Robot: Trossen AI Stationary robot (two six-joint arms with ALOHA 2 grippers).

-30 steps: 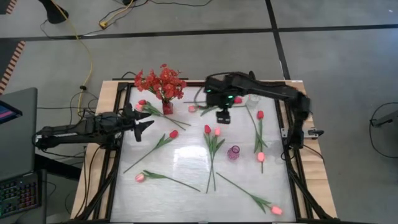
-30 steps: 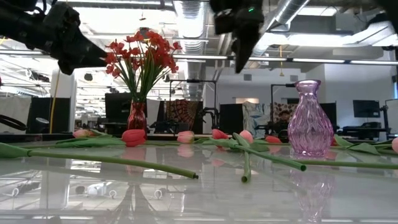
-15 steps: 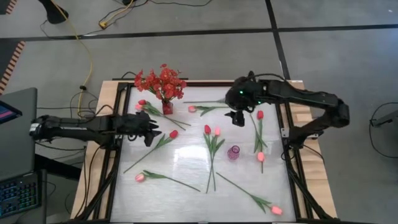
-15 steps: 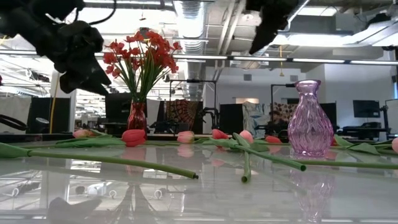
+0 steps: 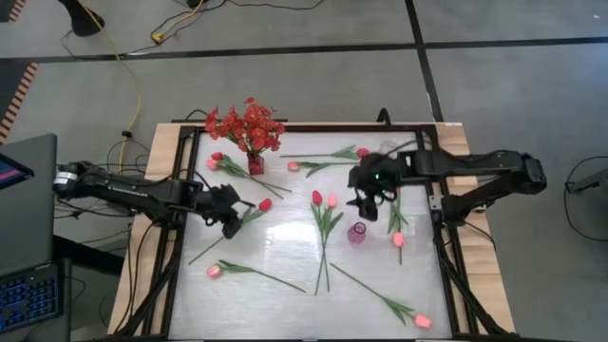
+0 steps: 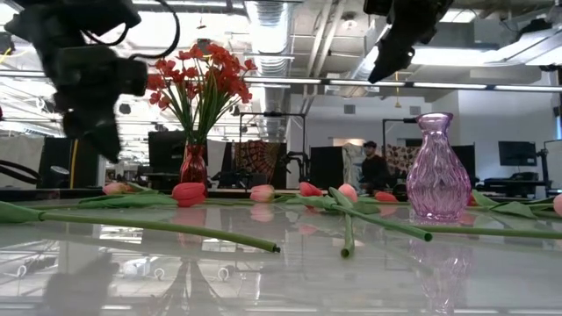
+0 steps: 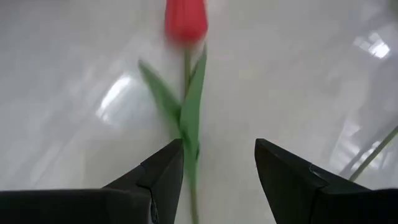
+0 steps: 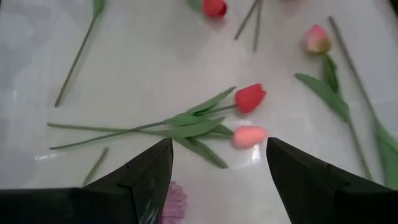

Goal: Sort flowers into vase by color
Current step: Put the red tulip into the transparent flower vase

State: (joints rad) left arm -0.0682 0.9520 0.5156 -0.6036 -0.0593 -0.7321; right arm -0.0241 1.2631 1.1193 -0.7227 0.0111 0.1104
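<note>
Red and pink tulips lie flat and scattered on the white table (image 5: pixel 285 249). A red vase (image 5: pixel 255 164) at the far left holds a spray of red blossoms (image 5: pixel 245 123). A purple vase (image 5: pixel 356 233) stands upright and empty right of centre. My left gripper (image 7: pixel 217 155) hovers open over the leafy stem (image 7: pixel 189 118) of a red tulip (image 5: pixel 265 204), pointing steeply down. My right gripper (image 8: pixel 217 149) hangs open high above the table, just far of the purple vase (image 8: pixel 175 202), over a red tulip (image 8: pixel 250 98) and a pink tulip (image 8: pixel 249 135) lying side by side.
More tulips lie near the front edge (image 5: pixel 214 271), at the front right corner (image 5: pixel 423 321) and along the right side (image 5: pixel 397 175). A black frame (image 5: pixel 180 237) borders the table. A laptop (image 5: pixel 24 190) sits off its left side. In the low view a person (image 6: pixel 371 167) stands in the room behind.
My left gripper has moved toward the near edge and down, tipping from nearly level to steeply downward over the red tulip's stem. My right gripper has swung from the far middle toward the right and near edges, ending by the purple vase. No flower has moved.
</note>
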